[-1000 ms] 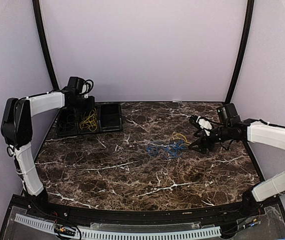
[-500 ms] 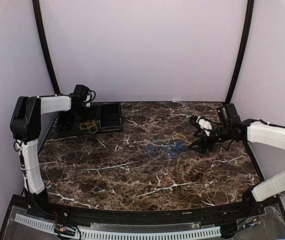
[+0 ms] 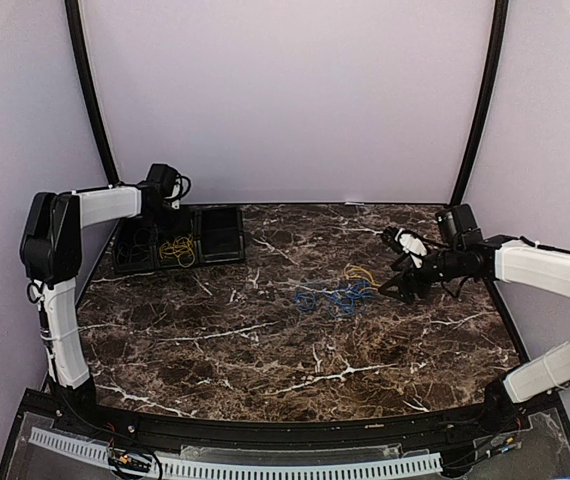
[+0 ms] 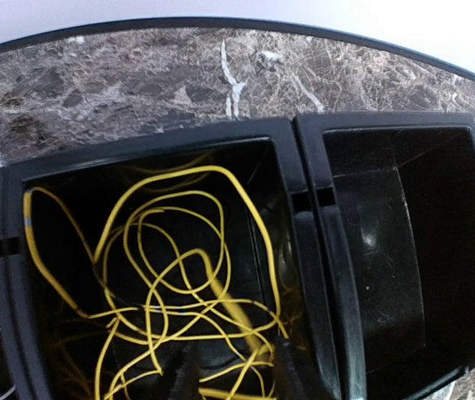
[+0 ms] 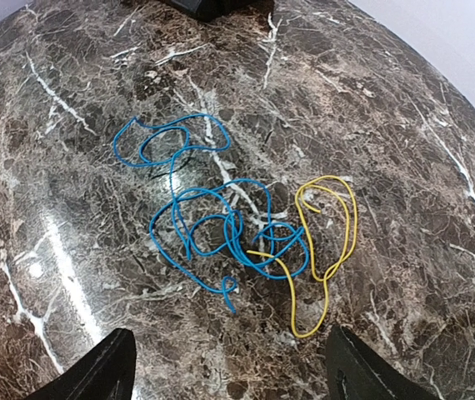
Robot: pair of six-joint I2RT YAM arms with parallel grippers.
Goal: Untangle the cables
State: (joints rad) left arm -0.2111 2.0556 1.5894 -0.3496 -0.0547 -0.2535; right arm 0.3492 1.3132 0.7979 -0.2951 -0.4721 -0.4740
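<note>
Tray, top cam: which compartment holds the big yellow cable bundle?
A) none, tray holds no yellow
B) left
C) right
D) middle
D: the yellow cable bundle lies in loose loops in the middle compartment of the tray, and the compartment to its right shows only bare black floor.

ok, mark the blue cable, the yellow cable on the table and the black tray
blue cable [image 5: 236, 236]: right wrist view, on the tangled middle loops.
yellow cable on the table [image 5: 324, 280]: right wrist view, on the loop's narrow neck.
black tray [image 4: 304, 192]: left wrist view, on the divider wall.
</note>
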